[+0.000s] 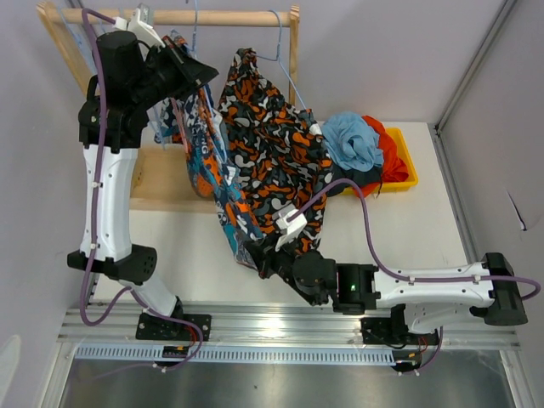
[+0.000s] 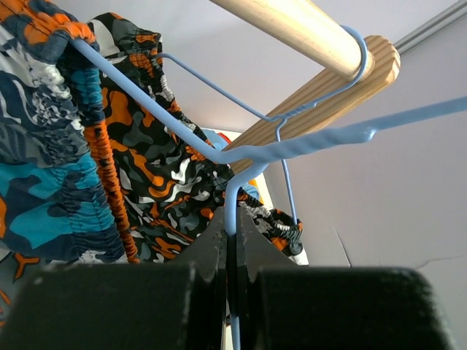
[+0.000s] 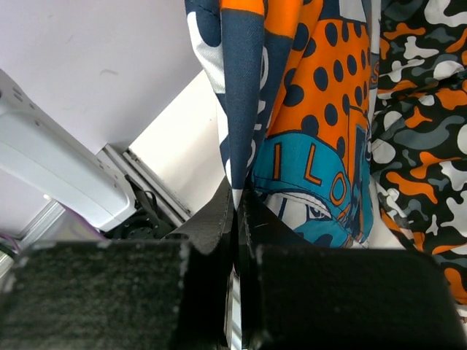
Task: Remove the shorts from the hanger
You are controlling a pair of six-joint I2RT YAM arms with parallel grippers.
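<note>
The blue-and-orange print shorts (image 1: pixel 208 166) hang from a light blue wire hanger (image 2: pixel 292 146) on the wooden rod (image 1: pixel 221 16). My left gripper (image 1: pixel 189 72) is shut on that hanger's wire just below the rod, as the left wrist view (image 2: pixel 233 222) shows. My right gripper (image 1: pixel 265 265) is shut on the lower hem of the blue-and-orange shorts (image 3: pixel 314 109), pinched at the tips (image 3: pixel 238 200). The orange-black-white blotch shorts (image 1: pixel 272 140) hang beside them on a second blue hanger (image 1: pixel 280 51). Light blue shorts (image 1: pixel 353 140) and orange shorts (image 1: pixel 389 153) lie in the yellow bin (image 1: pixel 406 178).
The wooden rack's frame (image 1: pixel 166 183) stands at the back left of the white table (image 1: pixel 408 229). The yellow bin sits at the back right beside a grey wall. A metal rail (image 1: pixel 280 323) runs along the near edge by the arm bases.
</note>
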